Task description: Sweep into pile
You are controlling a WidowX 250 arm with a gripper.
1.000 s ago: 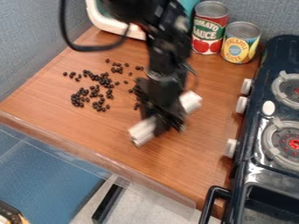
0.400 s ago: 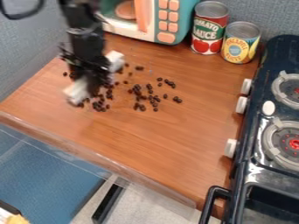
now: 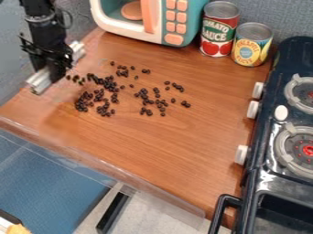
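Observation:
The black gripper (image 3: 56,72) hangs at the upper left of the counter, near the blue wall, shut on a white bar-shaped sweeper (image 3: 40,80) whose ends stick out on either side. Dark beans (image 3: 98,97) lie scattered on the wooden counter (image 3: 165,155), just right of the sweeper. Most are in a loose cluster at left. A thinner group (image 3: 153,101) lies to its right, with a few strays above and farther right. How the fingers meet the sweeper is partly hidden.
A toy microwave (image 3: 174,23) stands at the back, beside a red tomato can (image 3: 218,29) and a yellow can (image 3: 251,45). The toy stove (image 3: 281,132) borders the right side. Walls rise at left and back; a clear strip (image 3: 110,171) edges the front.
The gripper has moved with the sweeper from the counter's middle, across above the beans, to the left side. The beans look largely unmoved, and those formerly hidden by the arm now show.

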